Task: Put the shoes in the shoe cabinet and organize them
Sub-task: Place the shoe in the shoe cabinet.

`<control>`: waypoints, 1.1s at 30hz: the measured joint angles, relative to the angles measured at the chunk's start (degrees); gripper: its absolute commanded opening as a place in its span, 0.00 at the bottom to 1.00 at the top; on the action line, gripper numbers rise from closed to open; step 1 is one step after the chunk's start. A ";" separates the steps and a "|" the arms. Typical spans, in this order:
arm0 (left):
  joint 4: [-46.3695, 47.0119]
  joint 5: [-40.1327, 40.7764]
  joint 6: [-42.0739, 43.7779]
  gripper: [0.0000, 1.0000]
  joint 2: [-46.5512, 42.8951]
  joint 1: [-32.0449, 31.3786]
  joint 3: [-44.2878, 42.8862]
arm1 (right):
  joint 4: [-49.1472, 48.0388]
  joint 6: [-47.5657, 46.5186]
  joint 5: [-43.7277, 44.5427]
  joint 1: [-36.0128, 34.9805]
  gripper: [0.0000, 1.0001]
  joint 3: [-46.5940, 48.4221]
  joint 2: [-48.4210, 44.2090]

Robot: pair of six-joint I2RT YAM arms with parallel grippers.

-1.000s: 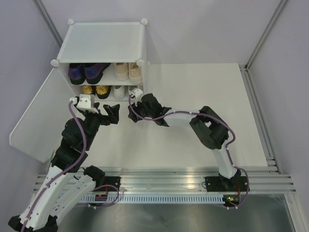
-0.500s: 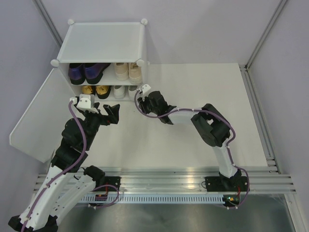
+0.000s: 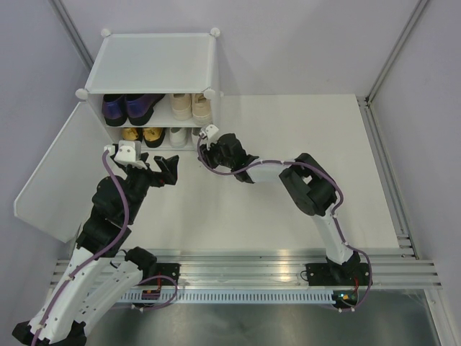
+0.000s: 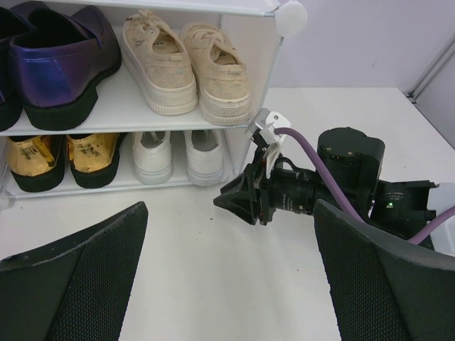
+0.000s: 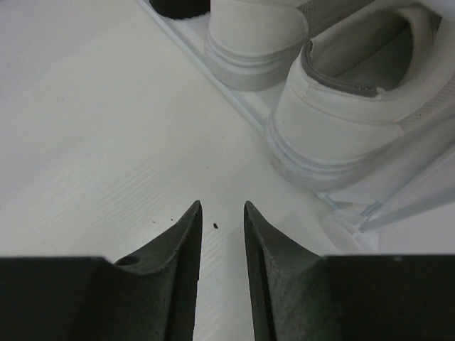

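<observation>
The left gripper (image 3: 170,171), jaws spread wide and empty, faces the shoe cabinet (image 3: 155,61). Purple loafers (image 4: 60,60) and beige sneakers (image 4: 188,67) are on its shelf, with gold shoes (image 4: 64,160) and white sneakers (image 4: 178,153) below. The right gripper (image 5: 222,207), jaws a narrow slit apart and gripping nothing, sits just beside the white sneakers.

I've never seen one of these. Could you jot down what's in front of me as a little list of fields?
Cabinet: white shoe cabinet, door swung open
Upper shelf: purple loafers, beige sneakers
Lower shelf: gold shoes, white sneakers
Left gripper: wide open, empty
Right gripper: low by the white sneakers, jaws narrowly apart, empty
</observation>
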State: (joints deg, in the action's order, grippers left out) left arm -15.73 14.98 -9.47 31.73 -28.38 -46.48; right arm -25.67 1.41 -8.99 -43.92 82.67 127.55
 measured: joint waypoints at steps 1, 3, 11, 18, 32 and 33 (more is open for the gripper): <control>0.00 0.00 0.00 1.00 0.00 0.00 0.00 | -0.26 0.04 -0.07 -0.02 0.35 0.59 0.39; 0.00 0.00 0.00 0.99 0.00 0.00 0.00 | -0.72 0.09 0.13 -0.11 0.36 2.01 1.40; 0.00 0.00 0.00 1.00 0.04 0.00 0.00 | -1.75 -0.02 6.75 -0.33 0.38 8.24 7.02; 0.00 0.00 0.02 1.00 0.11 0.00 0.00 | -0.55 -2.60 13.64 -1.64 0.41 12.63 9.40; 0.02 0.00 0.07 1.00 0.44 0.00 0.00 | 0.96 -6.40 21.62 -2.58 0.41 17.07 11.98; 0.02 0.00 0.07 0.99 0.48 0.00 0.00 | 1.03 -6.40 21.84 -2.58 0.41 17.27 12.04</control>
State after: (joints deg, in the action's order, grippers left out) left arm -15.70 14.98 -9.41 32.21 -28.38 -46.48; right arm -24.64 -4.99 12.84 -46.50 99.94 139.59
